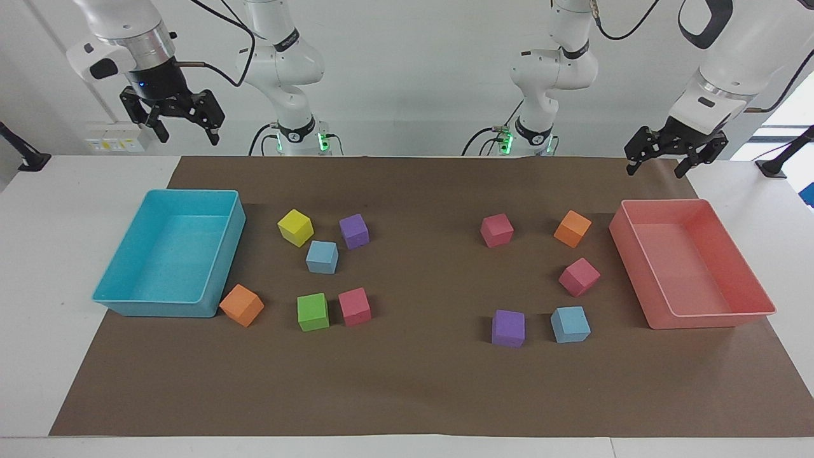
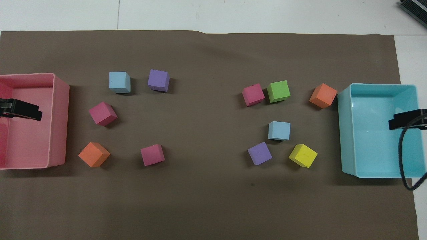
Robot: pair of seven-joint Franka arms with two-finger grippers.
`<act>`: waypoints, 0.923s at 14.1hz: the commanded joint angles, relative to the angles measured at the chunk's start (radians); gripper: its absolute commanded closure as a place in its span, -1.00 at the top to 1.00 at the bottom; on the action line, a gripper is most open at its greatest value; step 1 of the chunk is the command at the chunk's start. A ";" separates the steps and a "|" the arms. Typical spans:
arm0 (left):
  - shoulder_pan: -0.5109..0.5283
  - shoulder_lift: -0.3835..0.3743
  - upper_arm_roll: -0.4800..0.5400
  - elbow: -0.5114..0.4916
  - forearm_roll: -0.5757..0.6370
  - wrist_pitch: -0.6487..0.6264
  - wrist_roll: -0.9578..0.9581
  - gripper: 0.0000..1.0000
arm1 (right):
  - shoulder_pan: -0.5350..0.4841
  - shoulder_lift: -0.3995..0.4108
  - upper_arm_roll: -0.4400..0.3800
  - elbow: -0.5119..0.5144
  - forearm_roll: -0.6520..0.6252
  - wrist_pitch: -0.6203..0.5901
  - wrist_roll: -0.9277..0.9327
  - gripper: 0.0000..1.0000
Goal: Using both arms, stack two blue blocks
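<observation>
One blue block point(image 1: 322, 257) point(image 2: 279, 130) lies on the brown mat toward the right arm's end, just farther from the robots than a yellow and a purple cube. The other blue block point(image 1: 570, 324) point(image 2: 119, 82) lies toward the left arm's end, beside a purple cube point(image 1: 508, 328). The two blocks are far apart and each stands alone on the mat. My right gripper point(image 1: 184, 124) point(image 2: 405, 120) hangs open and empty high over the turquoise tray point(image 1: 127, 299). My left gripper point(image 1: 659, 164) point(image 2: 23, 111) hangs open and empty high over the pink tray point(image 1: 718, 315).
Around the first blue block lie a yellow cube point(image 1: 296, 227), a purple cube point(image 1: 354, 230), a green cube point(image 1: 313, 312), a pink cube point(image 1: 355, 306) and an orange cube point(image 1: 241, 305). Near the other lie two pink cubes point(image 1: 496, 229) point(image 1: 579, 277) and an orange cube point(image 1: 572, 228).
</observation>
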 commanded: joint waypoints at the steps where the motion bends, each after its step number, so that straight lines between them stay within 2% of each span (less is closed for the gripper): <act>1: 0.010 -0.017 -0.005 -0.016 -0.014 0.008 0.005 1.00 | 0.005 -0.029 -0.001 -0.034 0.014 0.005 -0.001 1.00; 13: 0.015 -0.017 -0.004 -0.010 -0.014 -0.003 -0.006 1.00 | 0.005 -0.024 -0.001 -0.022 0.015 -0.024 -0.013 1.00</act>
